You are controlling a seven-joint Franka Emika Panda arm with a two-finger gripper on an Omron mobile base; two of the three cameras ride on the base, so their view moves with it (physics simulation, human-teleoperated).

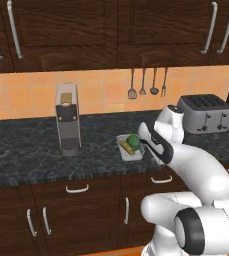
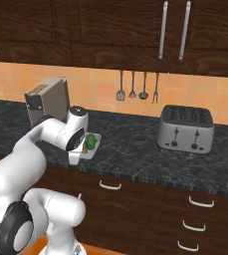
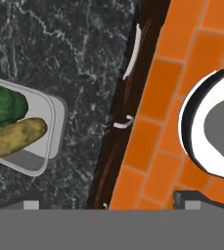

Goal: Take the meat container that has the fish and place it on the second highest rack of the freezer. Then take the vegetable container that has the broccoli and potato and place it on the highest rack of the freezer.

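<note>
The vegetable container (image 1: pixel 130 148) sits near the counter (image 1: pixel 31 150) front edge; the gripper (image 3: pixel 111 205), jaws apart, hangs beside it.

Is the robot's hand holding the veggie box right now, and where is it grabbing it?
No, nothing is held. The gripper is open, above the counter edge, beside the vegetable container with broccoli and potato.

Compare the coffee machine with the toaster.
The coffee machine is tall and narrow; the toaster is low and wide. The coffee machine stands left of the vegetable container; the toaster stands right of it. Both are grey, upright on the dark counter.
</note>
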